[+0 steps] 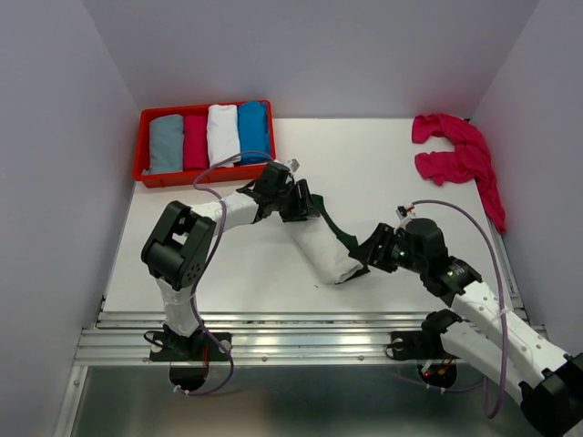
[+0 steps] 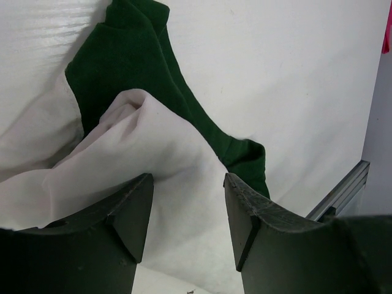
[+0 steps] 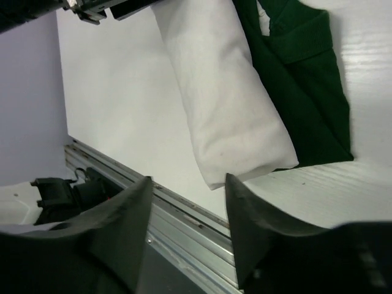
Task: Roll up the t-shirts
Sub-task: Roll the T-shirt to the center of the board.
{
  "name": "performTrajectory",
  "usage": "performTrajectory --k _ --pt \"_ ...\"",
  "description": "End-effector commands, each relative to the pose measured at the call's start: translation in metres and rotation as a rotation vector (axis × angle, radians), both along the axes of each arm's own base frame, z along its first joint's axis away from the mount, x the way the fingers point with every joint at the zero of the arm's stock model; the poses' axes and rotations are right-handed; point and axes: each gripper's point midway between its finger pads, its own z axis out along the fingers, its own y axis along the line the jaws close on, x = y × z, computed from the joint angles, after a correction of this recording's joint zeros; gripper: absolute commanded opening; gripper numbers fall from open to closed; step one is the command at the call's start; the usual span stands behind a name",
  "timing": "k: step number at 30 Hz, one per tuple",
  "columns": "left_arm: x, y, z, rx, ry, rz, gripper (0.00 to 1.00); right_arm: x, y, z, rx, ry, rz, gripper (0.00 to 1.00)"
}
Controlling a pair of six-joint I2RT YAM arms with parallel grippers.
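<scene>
Lying between the two grippers: the white t-shirt (image 1: 323, 248), folded into one long narrow band on the table (image 1: 228, 273).
Left gripper (image 1: 305, 202): it sits at the far end of the band with its fingers (image 2: 116, 226) spread and released. White cloth (image 2: 153, 141) fills the gap between the tips and nothing is pinched.
Beyond the left fingertips: a raised fold of white, then a dark green sleeve (image 2: 135, 61) running out past the tips and to their right.
Right gripper (image 1: 369, 255): it is raised at the near end of the band with its fingers (image 3: 110, 233) parted and holding nothing.
Ahead of the right fingertips: the band's blunt near end (image 3: 226, 104), close to the tips but apart from them. The green sleeve (image 3: 306, 104) lies flat beside it on the right.
Nearer the robot than the right fingers: the metal rail (image 3: 184, 214) at the table's near edge.
Pink t-shirts (image 1: 460, 155): a loose crumpled heap far beyond the right fingers, against the far right side of the table.
Red tray (image 1: 202, 106): it stands well beyond the left fingers at the far left corner. Four rolled cloths (image 1: 222, 134) lie in it side by side: grey, magenta, white and blue.
</scene>
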Motion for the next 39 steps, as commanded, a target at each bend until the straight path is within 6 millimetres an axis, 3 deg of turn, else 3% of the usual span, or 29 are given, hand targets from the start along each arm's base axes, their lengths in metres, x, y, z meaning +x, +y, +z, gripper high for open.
performTrajectory --k 1,3,6,9,13,15,20,24,26,29,30,31,34,39 --pt "0.009 -0.011 0.014 -0.027 -0.053 -0.029 0.6 0.008 -0.01 0.01 -0.081 -0.034 -0.018 0.49" --pt "0.011 -0.012 0.013 -0.031 -0.053 -0.028 0.6 0.014 -0.005 0.014 -0.074 -0.049 -0.003 0.26" --pt "0.013 -0.016 0.014 -0.038 -0.052 -0.035 0.6 0.019 0.008 0.015 -0.075 -0.059 0.032 0.11" --pt "0.014 -0.019 0.013 -0.038 -0.05 -0.039 0.6 0.019 0.026 0.016 -0.068 -0.06 0.092 0.1" --pt "0.014 -0.019 0.007 -0.034 -0.038 -0.039 0.59 0.019 0.043 -0.011 -0.118 -0.001 0.116 0.08" --pt "0.014 -0.019 0.005 -0.031 -0.034 -0.04 0.59 0.021 0.042 -0.034 -0.156 0.053 0.098 0.05" --pt "0.013 -0.018 0.003 -0.023 -0.036 -0.046 0.59 0.012 0.01 -0.108 -0.324 0.198 -0.004 0.01" --pt "0.012 -0.016 0.011 -0.012 -0.046 -0.058 0.59 -0.004 0.003 -0.13 -0.359 0.26 0.008 0.01" --pt "0.014 -0.017 0.027 -0.018 -0.077 -0.067 0.59 -0.001 0.002 -0.121 -0.358 0.234 -0.001 0.01" --pt "0.015 -0.014 0.051 -0.021 -0.122 -0.069 0.59 0.012 0.004 -0.076 -0.348 0.129 -0.009 0.01" --pt "0.015 -0.013 0.056 -0.022 -0.133 -0.067 0.59 0.01 0.0 -0.073 -0.356 0.121 -0.011 0.01" --pt "0.019 -0.013 0.064 -0.024 -0.153 -0.062 0.59 0.019 0.005 -0.048 -0.328 0.061 -0.014 0.01" --pt "0.022 -0.006 0.067 -0.001 -0.154 -0.041 0.59 0.028 0.012 -0.022 -0.307 0.014 -0.01 0.01" --pt "0.035 0.006 0.045 0.045 -0.119 0.004 0.59 0.045 0.026 -0.025 -0.283 0.014 -0.02 0.01"
